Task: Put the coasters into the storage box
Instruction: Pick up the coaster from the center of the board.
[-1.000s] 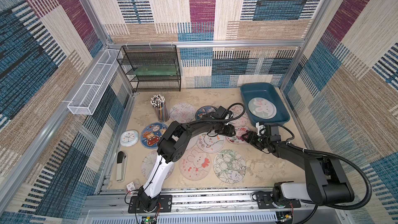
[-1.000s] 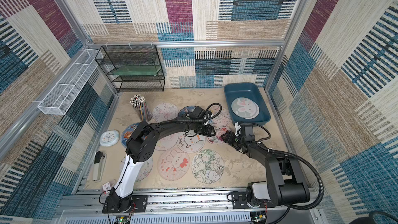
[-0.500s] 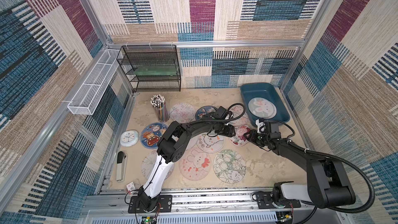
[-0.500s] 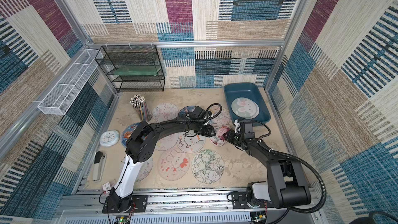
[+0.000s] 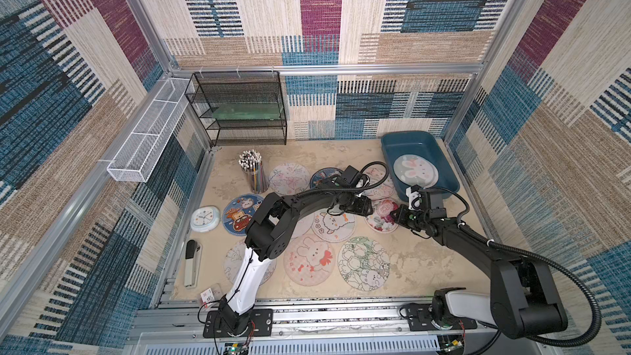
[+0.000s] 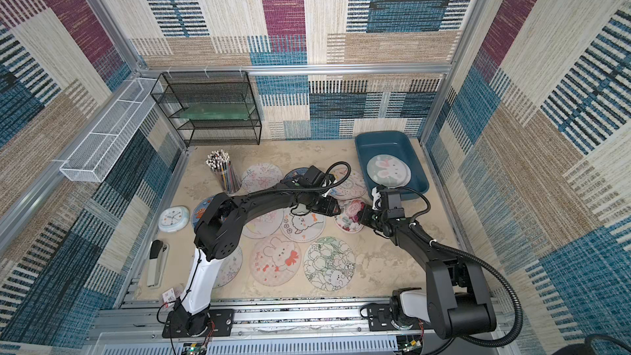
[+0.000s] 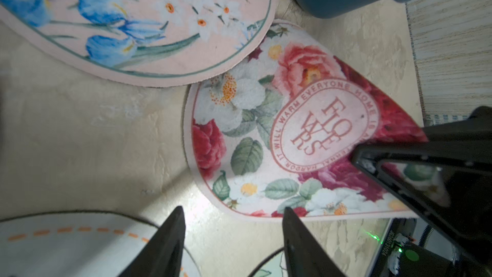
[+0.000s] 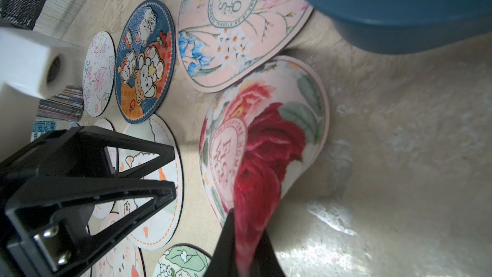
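Left arm covers part of the blue cartoon coaster (image 5: 239, 215); the storage box (image 8: 399, 22) runs off frame in the right wrist view.

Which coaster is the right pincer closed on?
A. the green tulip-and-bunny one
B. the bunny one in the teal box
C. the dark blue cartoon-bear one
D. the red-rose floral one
D: in the right wrist view the right pincer pinches the curled-up edge of the red-rose coaster.
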### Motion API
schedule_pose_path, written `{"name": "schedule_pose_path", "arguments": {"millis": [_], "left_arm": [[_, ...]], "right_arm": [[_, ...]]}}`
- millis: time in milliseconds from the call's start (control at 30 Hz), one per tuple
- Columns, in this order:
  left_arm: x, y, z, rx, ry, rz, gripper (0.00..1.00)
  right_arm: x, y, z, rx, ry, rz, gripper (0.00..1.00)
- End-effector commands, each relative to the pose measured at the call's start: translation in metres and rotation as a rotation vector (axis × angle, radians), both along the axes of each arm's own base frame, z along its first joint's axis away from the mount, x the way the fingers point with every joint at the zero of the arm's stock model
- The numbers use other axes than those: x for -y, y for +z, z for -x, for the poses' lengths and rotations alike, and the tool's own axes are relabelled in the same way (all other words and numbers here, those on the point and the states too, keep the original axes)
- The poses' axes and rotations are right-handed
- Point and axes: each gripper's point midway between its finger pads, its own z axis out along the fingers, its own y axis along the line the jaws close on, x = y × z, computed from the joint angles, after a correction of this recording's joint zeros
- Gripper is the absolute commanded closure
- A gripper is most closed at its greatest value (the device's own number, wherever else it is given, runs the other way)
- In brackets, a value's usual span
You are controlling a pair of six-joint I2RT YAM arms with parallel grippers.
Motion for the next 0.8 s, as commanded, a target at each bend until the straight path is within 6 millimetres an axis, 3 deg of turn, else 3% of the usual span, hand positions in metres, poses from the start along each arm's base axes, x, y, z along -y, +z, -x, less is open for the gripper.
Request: {"name": "schedule_pose_path", "arguments": {"millis": [0, 200, 400, 600, 767], "left_arm": [[-0.006, 0.01, -0.005, 0.053, 0.003, -0.015, 0.42], [-0.014, 0.028, -0.01, 0.134, 0.034, 0.002, 0.42], [-0.025, 0.06, -0.011, 0.257, 0.065, 0.058, 0.43], [-0.037, 0.093, -0.006, 0.372, 0.096, 0.153, 0.42], [-0.038, 0.108, 0.003, 0.403, 0.087, 0.228, 0.42]], "right_arm": [[-0.008, 0.018, -0.004, 0.057, 0.048, -0.001, 0.9], [-0.02, 0.052, -0.008, 0.133, 0.097, 0.006, 0.91], [-0.029, 0.079, -0.016, 0.19, 0.125, 0.002, 0.92], [-0.032, 0.108, -0.033, 0.258, 0.124, 0.002, 0.92], [-0.026, 0.134, -0.056, 0.322, 0.092, 0.023, 0.92]]}}
